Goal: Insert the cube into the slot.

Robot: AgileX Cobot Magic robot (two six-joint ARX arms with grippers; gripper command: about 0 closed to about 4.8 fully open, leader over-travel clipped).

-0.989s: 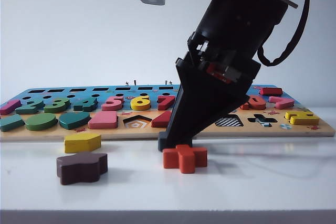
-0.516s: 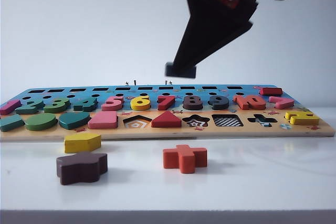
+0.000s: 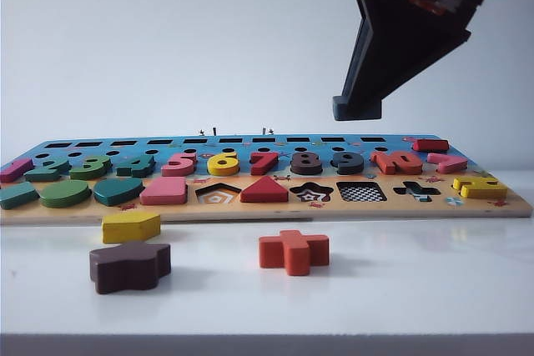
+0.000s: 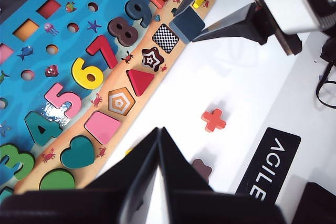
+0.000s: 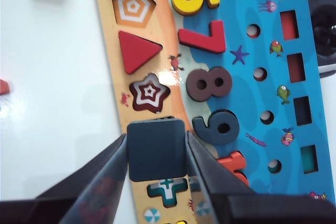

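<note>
While the right gripper [image 5: 156,150] clamps the cube [image 5: 156,149], the left gripper [image 4: 157,145] stays pressed together.

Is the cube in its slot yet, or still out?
Out. The cube is clamped between the right gripper fingers, held above the board; the checkered square slot sits empty.

The flat, dark navy square wooden block with rounded corners [image 5: 156,149] hangs level in the air, clamped on two opposite edges, directly above the checkered square slot [image 4: 165,38] of the puzzle board.
</note>
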